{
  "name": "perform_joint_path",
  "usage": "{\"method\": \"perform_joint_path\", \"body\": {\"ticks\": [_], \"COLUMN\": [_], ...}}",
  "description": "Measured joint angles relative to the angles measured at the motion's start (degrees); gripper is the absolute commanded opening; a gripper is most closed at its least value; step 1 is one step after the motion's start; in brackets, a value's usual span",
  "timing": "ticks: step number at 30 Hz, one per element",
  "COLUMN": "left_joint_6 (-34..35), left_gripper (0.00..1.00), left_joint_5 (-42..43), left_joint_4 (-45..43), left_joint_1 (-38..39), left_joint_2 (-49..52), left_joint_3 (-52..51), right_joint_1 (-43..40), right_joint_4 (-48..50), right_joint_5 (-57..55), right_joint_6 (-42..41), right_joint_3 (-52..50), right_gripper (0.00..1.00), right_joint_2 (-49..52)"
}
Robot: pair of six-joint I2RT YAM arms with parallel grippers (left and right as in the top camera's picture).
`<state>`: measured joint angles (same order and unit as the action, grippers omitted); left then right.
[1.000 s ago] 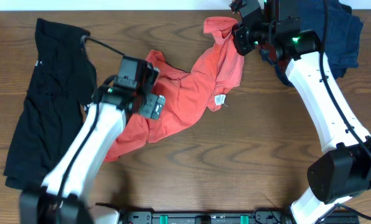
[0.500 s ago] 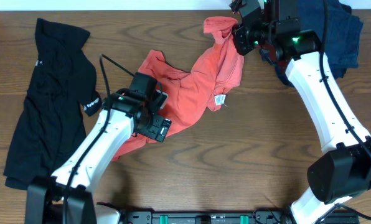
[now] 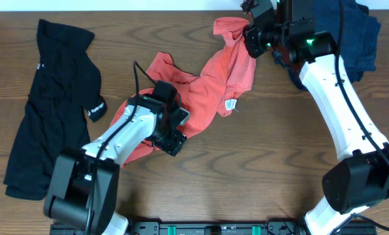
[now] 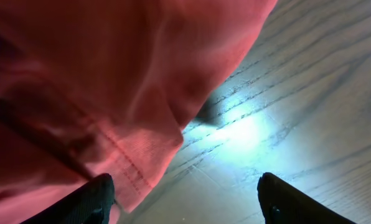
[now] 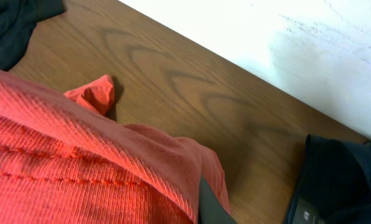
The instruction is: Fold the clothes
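A red shirt [image 3: 207,85] lies crumpled across the middle of the table. My left gripper [image 3: 173,138] is low at the shirt's lower front edge. In the left wrist view it [image 4: 188,205] is open, with the shirt's hem [image 4: 136,168] by its left finger and bare wood between the fingers. My right gripper [image 3: 252,38] is shut on the shirt's upper far end and holds it raised high. In the right wrist view the red knit [image 5: 79,162] covers most of the gripper [image 5: 201,208], and only one finger shows.
A black garment [image 3: 51,104] lies stretched out at the far left. A dark blue garment [image 3: 351,32] sits at the back right, under the right arm, and also shows in the right wrist view [image 5: 341,180]. The table's back edge meets a white wall [image 5: 285,37].
My left arm has swung right and toward the front, from the shirt's left part to its lower edge. The right arm and the shirt's held end have not moved.
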<state>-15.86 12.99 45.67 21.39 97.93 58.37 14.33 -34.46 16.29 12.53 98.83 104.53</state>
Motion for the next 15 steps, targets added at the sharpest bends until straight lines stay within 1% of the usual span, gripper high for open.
{"method": "perform_joint_path", "body": {"ticks": [6,9,15], "left_joint_6": [0.20,0.55,0.68], "left_gripper": [0.75,0.70,0.64], "left_joint_5": [-2.25,-3.34,-4.87], "left_joint_4": [-0.07,-1.07,-4.85], "left_joint_1": [0.00,0.00,0.00], "left_joint_2": [1.31,1.31,1.31], "left_joint_3": [0.00,-0.07,-2.54], "right_joint_1": [0.00,0.00,-0.02], "right_joint_4": [-0.02,-0.04,-0.04], "right_joint_5": [0.00,0.00,0.00], "right_joint_6": [0.00,0.00,0.00], "right_joint_3": [0.00,0.00,0.00], "right_gripper": [0.05,0.05,0.05], "right_joint_2": [0.00,0.00,0.00]}}
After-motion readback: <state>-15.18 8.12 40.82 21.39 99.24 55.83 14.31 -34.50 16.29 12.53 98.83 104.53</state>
